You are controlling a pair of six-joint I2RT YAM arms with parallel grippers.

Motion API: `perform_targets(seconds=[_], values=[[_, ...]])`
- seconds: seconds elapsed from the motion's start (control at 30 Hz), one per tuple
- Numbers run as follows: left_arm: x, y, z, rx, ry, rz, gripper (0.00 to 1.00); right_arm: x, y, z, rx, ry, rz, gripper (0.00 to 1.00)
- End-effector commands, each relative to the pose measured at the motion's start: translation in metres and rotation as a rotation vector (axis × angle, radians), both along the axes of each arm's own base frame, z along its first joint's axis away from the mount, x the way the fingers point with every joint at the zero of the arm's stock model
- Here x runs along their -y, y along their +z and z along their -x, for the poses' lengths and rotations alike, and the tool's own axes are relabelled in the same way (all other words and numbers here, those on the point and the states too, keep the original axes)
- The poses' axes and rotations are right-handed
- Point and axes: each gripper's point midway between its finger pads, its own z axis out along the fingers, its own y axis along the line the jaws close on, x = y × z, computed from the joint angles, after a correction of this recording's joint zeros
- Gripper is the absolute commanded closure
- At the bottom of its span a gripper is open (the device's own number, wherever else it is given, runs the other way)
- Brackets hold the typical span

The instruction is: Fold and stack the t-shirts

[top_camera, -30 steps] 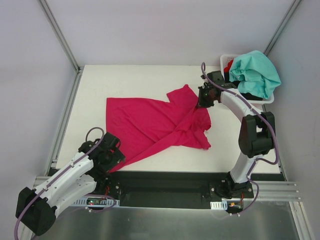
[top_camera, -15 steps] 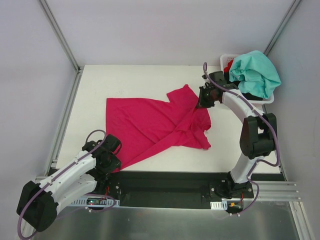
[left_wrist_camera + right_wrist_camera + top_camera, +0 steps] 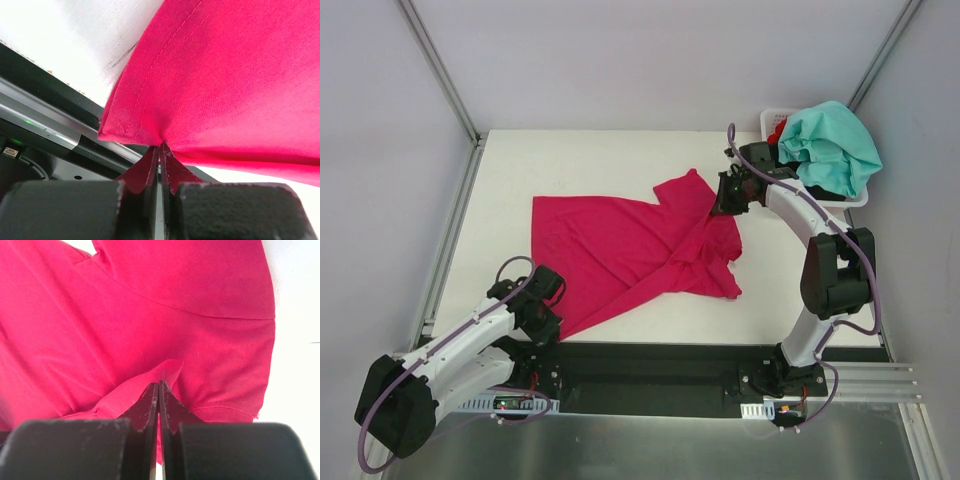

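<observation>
**Left arm** (image 3: 470, 345): rounded white moulded link shells, joined by black cylindrical joint housings.

**Right arm** (image 3: 790, 205): same build, white shells with a large black housing part-way along.

**Cabling:** a purple cable (image 3: 872, 290) ran along the outside of each arm and looped free near the joints.

**Mounting:** both bases were black and sat on a black mounting plate (image 3: 650, 375).

**Left gripper** (image 3: 161, 150) and **right gripper** (image 3: 159, 387): black fingers (image 3: 75, 450) with a grainy matte finish. They were blocky at the root and tapered to thin flat tips. Pale scuff marks showed along the tip edges.
</observation>
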Motion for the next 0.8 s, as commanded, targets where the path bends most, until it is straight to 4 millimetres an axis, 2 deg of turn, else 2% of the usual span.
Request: perform_targets(seconds=[0.0,0.13,0.23,0.27,0.33,0.37,0.43,0.47,0.53,0.57,0.6,0.63,0.67,0.7,0.73,0.77], values=[[-0.005,-0.003,0.004,-0.023,-0.006,-0.031,1.00,-0.001,0.023,-0.003,0.064,-0.004,-0.043,0.99],[-0.004,-0.001,0.001,-0.014,-0.015,-0.030,1.00,-0.003,0.022,-0.001,0.055,-0.003,-0.053,0.99],[-0.004,0.014,-0.018,0.041,-0.060,-0.065,1.00,-0.003,0.022,0.001,0.055,-0.005,-0.056,0.99],[0.000,0.030,-0.036,0.088,-0.090,-0.064,1.00,-0.002,0.020,0.000,0.056,-0.010,-0.046,0.99],[-0.001,0.041,-0.057,0.085,-0.116,-0.107,1.00,0.000,0.023,-0.002,0.064,-0.016,-0.041,0.99],[0.006,0.060,-0.080,0.133,-0.158,-0.097,1.00,0.001,0.024,-0.005,0.075,-0.022,-0.035,0.99],[0.006,0.067,-0.108,0.127,-0.188,-0.116,1.00,0.002,0.030,-0.009,0.095,-0.027,-0.028,0.99],[0.013,0.087,-0.133,0.188,-0.193,-0.105,1.00,0.002,0.035,-0.011,0.116,-0.029,-0.031,0.99],[0.012,0.093,-0.160,0.176,-0.242,-0.133,1.00,0.001,0.050,-0.016,0.155,-0.023,-0.047,0.99],[0.019,0.120,-0.188,0.247,-0.257,-0.118,1.00,-0.002,0.060,-0.018,0.178,-0.011,-0.065,0.99],[0.019,0.118,-0.204,0.225,-0.264,-0.123,1.00,-0.004,0.067,-0.020,0.193,-0.007,-0.075,0.99],[0.021,0.126,-0.216,0.239,-0.309,-0.123,1.00,-0.007,0.085,-0.029,0.236,0.002,-0.089,0.99],[0.027,0.156,-0.245,0.319,-0.308,-0.118,1.00,-0.008,0.095,-0.031,0.250,0.005,-0.093,0.99],[0.027,0.156,-0.260,0.310,-0.314,-0.127,1.00,-0.007,0.100,-0.036,0.260,0.008,-0.081,0.99],[0.021,0.166,-0.276,0.333,-0.318,-0.130,1.00,-0.006,0.113,-0.042,0.289,0.013,-0.075,0.99],[0.018,0.197,-0.295,0.393,-0.299,-0.129,1.00,-0.004,0.137,-0.050,0.332,0.008,-0.068,0.99]])
